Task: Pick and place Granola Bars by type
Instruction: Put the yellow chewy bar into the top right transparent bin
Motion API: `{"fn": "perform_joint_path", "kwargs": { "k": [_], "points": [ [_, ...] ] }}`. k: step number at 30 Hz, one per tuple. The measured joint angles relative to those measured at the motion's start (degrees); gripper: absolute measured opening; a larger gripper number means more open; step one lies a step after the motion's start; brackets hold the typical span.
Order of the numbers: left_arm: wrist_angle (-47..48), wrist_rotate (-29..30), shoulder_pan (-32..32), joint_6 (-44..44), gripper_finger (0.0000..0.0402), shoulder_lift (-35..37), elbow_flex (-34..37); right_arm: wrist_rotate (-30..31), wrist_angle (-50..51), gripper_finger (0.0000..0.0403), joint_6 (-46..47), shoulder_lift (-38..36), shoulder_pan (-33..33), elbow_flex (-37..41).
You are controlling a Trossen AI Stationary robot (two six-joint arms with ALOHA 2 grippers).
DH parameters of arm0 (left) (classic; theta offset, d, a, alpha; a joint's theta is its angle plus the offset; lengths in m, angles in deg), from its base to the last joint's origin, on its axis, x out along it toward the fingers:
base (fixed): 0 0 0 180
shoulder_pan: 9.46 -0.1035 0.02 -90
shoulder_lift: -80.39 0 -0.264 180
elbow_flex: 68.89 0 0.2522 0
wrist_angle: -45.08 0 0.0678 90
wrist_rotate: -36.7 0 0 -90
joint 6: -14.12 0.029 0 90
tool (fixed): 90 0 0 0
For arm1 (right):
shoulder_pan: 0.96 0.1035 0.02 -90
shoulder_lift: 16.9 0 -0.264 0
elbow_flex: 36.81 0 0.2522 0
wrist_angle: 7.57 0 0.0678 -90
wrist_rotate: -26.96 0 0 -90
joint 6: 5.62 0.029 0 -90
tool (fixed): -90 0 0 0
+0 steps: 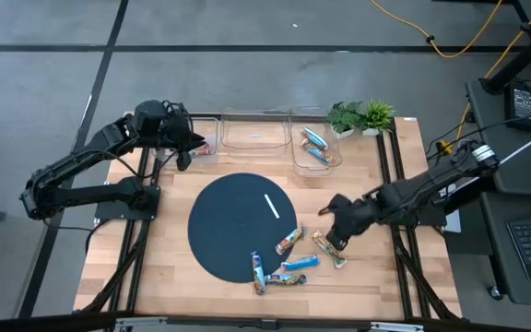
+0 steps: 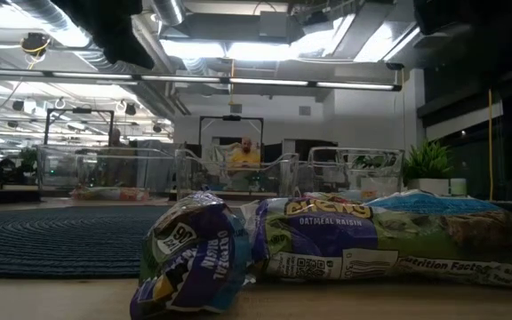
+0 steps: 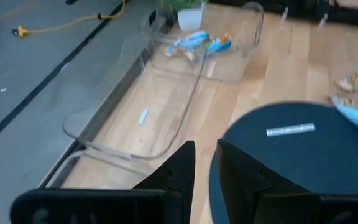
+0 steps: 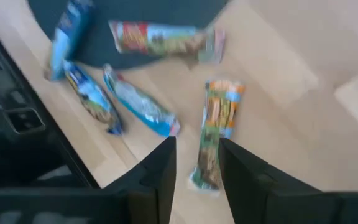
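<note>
Several foil-wrapped granola bars lie flat at the near edge of the round dark mat (image 1: 233, 226): an orange-multicolour one (image 1: 289, 242) and blue ones (image 1: 300, 264), (image 1: 258, 272). Another multicolour bar (image 1: 331, 251) lies on the wood to the mat's right. My right gripper (image 1: 336, 235) is open above that bar (image 4: 215, 134), a finger on either side of its near end (image 4: 202, 177), with no touch showing. My left gripper (image 1: 184, 153) is open with a narrow gap (image 3: 207, 158), beside the left bin (image 1: 203, 129), which holds one bar (image 1: 201, 146). Blue bars (image 1: 313, 144) lie in the right bin.
Three clear bins stand in a row along the far edge; the middle one (image 1: 256, 131) shows bare. A thin white strip (image 1: 272, 206) lies on the mat. Small potted plants (image 1: 359, 117) stand at the far right corner. In the low view, bars (image 2: 194, 258) fill the foreground.
</note>
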Motion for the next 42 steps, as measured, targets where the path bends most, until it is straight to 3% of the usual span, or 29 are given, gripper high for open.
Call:
{"fn": "perform_joint_path", "kwargs": {
  "k": [7,17,21,32,36,42],
  "points": [
    [3.0,0.0,0.0,4.0,0.0061,0.0,0.0,-0.3,1.3,0.0117,6.1,8.0,5.9,-3.0],
    [3.1,0.0,0.0,4.2,0.0061,0.0,0.0,-0.7,-1.2,0.0127,9.0,12.6,7.7,-3.0],
    [3.1,0.0,0.0,4.2,0.0061,0.0,0.0,-0.7,-2.1,0.0164,11.7,13.7,7.7,-3.0],
    [3.1,0.0,0.0,6.3,0.0061,0.0,0.0,-6.2,-1.6,0.0353,18.5,19.0,7.6,-3.0],
    [3.1,0.0,0.0,6.7,0.0061,0.0,0.0,-6.6,-1.0,0.0372,18.5,21.9,7.6,-3.0],
    [3.1,0.0,0.0,6.8,0.0061,0.0,0.0,-7.5,-1.9,0.0359,18.5,25.3,7.6,-3.0]
  ]
}}
